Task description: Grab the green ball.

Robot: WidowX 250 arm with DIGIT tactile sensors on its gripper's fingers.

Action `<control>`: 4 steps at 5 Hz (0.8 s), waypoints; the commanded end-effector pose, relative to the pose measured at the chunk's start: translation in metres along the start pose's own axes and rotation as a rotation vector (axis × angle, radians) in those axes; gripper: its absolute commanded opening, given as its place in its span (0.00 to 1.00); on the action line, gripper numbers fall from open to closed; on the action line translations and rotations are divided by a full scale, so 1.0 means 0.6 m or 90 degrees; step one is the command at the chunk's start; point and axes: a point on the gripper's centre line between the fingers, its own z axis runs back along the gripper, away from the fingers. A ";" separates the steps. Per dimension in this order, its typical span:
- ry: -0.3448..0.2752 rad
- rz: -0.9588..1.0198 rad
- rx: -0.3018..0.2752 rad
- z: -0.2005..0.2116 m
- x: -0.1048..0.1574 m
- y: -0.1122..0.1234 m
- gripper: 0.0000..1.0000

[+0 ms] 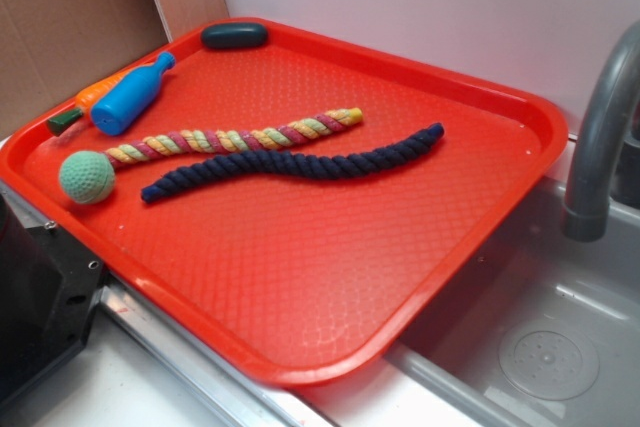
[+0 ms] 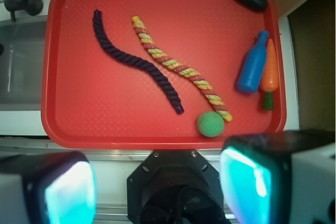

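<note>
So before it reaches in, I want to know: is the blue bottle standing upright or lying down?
Lying down. The blue bottle rests on its side on the red tray, beside the orange carrot toy.

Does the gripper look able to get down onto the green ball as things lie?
Probably yes. The green ball sits uncovered near the tray's edge; only the multicoloured rope's end lies close beside it. The gripper stands open.

We see the fingers [image 2: 71, 195] only as blurred blocks cut off by the wrist view's bottom edge. The bottle [image 1: 130, 97] hides part of the carrot [image 1: 88, 102] at the tray's [image 1: 300, 367] corner; the tap [image 1: 600, 137] runs off-frame.
</note>
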 end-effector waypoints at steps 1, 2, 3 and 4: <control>0.000 0.000 0.000 0.000 0.000 0.000 1.00; 0.053 0.067 0.064 -0.087 0.044 0.063 1.00; 0.051 0.128 0.064 -0.171 0.064 0.126 1.00; 0.009 0.122 0.026 -0.248 0.048 0.162 1.00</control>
